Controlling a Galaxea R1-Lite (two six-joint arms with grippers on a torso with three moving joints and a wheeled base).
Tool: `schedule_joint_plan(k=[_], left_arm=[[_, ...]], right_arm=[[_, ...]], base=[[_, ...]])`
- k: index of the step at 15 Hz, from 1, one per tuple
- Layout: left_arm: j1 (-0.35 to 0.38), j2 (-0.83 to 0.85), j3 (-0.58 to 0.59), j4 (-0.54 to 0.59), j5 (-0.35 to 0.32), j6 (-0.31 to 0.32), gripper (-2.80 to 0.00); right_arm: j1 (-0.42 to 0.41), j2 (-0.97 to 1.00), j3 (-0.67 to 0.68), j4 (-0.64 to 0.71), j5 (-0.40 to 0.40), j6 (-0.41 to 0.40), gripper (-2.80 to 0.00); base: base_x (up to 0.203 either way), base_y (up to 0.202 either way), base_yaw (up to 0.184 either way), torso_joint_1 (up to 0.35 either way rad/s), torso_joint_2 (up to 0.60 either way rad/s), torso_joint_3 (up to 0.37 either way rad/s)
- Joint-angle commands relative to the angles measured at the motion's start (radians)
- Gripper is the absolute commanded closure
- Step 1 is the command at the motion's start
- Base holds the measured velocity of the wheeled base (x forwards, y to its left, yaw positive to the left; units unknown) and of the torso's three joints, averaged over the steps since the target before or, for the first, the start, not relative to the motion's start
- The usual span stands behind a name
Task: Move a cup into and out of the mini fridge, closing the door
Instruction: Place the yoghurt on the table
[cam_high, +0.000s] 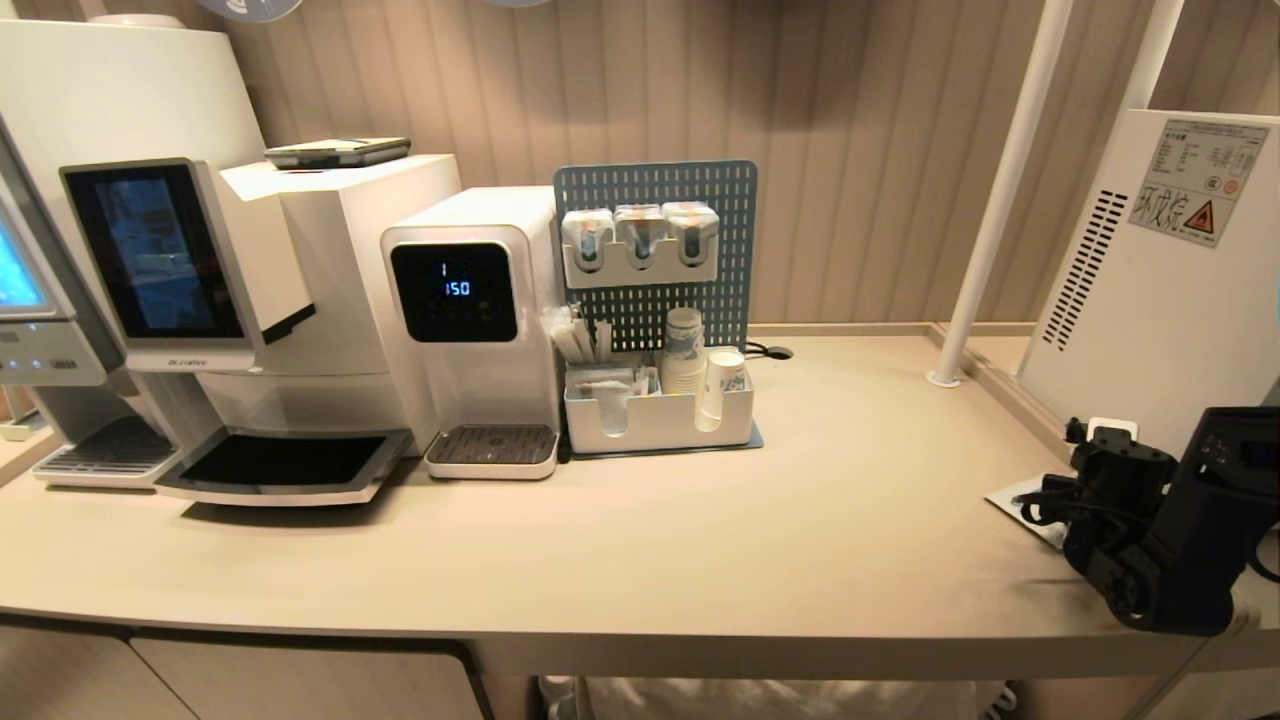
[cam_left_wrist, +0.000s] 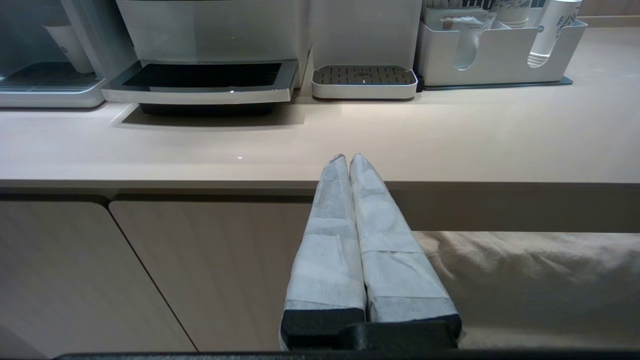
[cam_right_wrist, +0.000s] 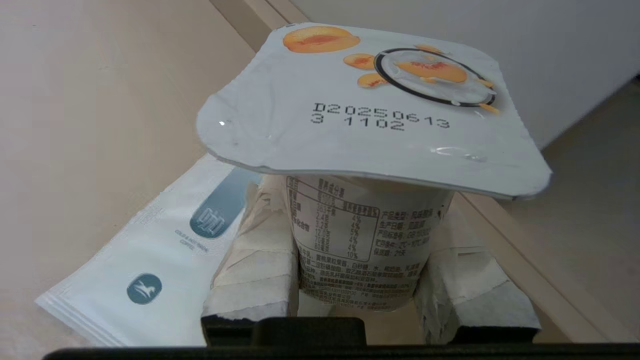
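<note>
The cup (cam_right_wrist: 372, 115) is a squat white yogurt cup with a foil lid printed with orange fruit. My right gripper (cam_right_wrist: 350, 205) is shut on its body, one paper-wrapped finger (cam_right_wrist: 255, 260) pressing each side. In the head view the right arm's black wrist (cam_high: 1150, 520) sits low over the counter's right end and hides all but the cup's lid. Just beyond it stands the mini fridge (cam_high: 1150, 300), showing a white side with vent slots and a warning label. The door is out of view. My left gripper (cam_left_wrist: 348, 157) is shut and empty, parked in front of the counter's front edge.
A white coffee sachet (cam_right_wrist: 150, 265) lies flat on the counter beside the right gripper. Coffee machines (cam_high: 230, 300), a water dispenser (cam_high: 470, 320) and a white organiser of paper cups (cam_high: 660, 415) line the back left. A white pole (cam_high: 990, 200) rises near the fridge.
</note>
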Motion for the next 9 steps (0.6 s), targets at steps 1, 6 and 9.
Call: schedule_joint_plan(k=[1, 6, 9], left_arm=[[0.000, -0.002, 0.000, -0.001, 0.000, 0.000, 0.00], [0.000, -0.002, 0.000, -0.001, 0.000, 0.000, 0.00], [0.000, -0.002, 0.000, 0.001, 0.000, 0.003, 0.00]], right_arm=[[-0.020, 0.005, -0.010, -0.052, 0.027, 0.000, 0.00], [-0.046, 0.111, -0.256, -0.045, 0.051, -0.046, 0.00], [-0.068, 0.166, -0.430, 0.036, 0.080, -0.070, 0.00]], base=[[0.000, 0.000, 0.000, 0.000, 0.00, 0.000], [0.000, 0.000, 0.000, 0.000, 0.00, 0.000], [0.000, 0.000, 0.000, 0.000, 0.00, 0.000]])
